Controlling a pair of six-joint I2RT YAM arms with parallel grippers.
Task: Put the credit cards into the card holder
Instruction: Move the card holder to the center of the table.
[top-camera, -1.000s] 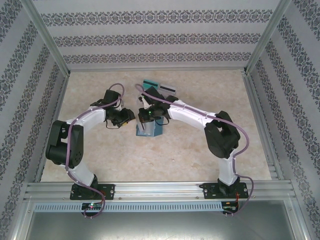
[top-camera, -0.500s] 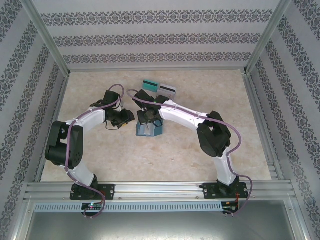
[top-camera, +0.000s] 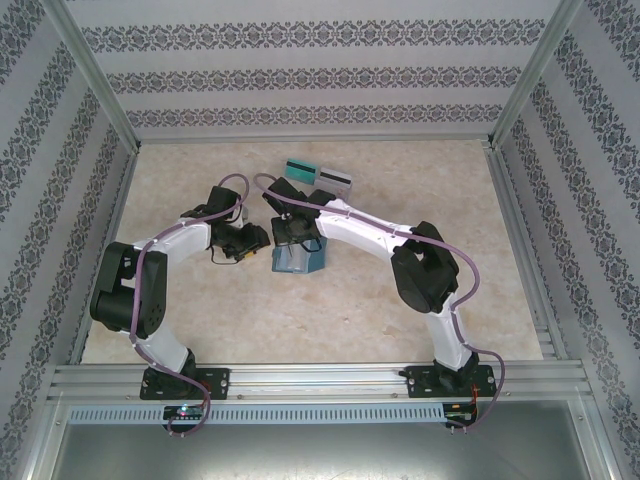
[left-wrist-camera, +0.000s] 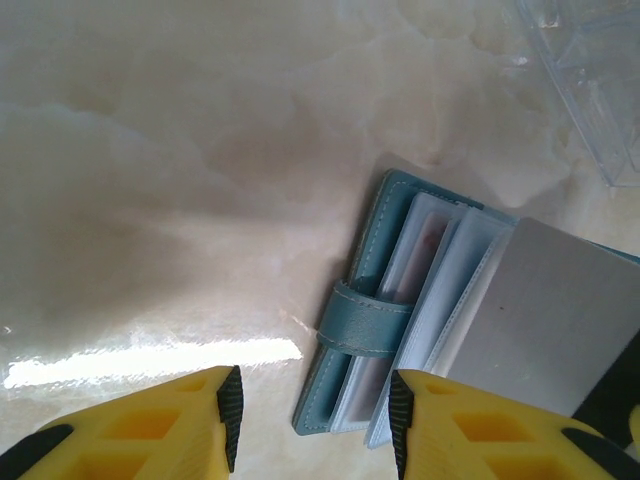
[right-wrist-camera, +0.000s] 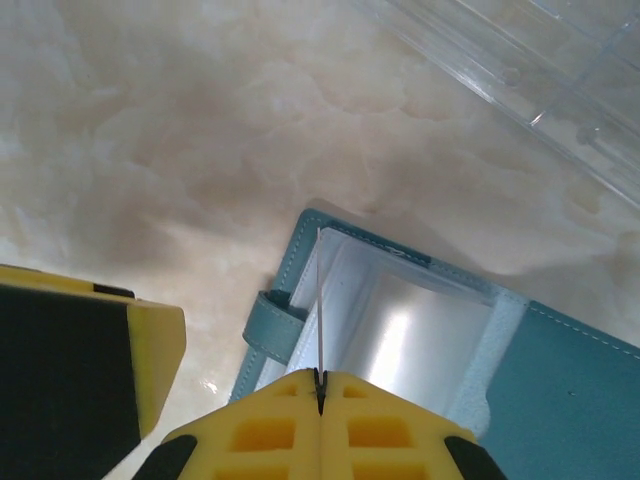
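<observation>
The teal-blue card holder lies open on the table, its clasp tab pointing left and its pale pockets facing up. My right gripper is shut on a pale credit card, seen edge-on, whose far end reaches the pockets' left rim. The same card shows as a grey sheet in the left wrist view. My left gripper is open, just left of the holder. Two more credit cards, one teal and one pale, lie at the back.
A clear plastic tray sits just beyond the holder, its corner in the left wrist view too. The left gripper's yellow finger stands close beside the right gripper. Patterned walls and metal rails enclose the table.
The right arm has turned its gripper with the card over the holder. The left arm has hardly moved.
</observation>
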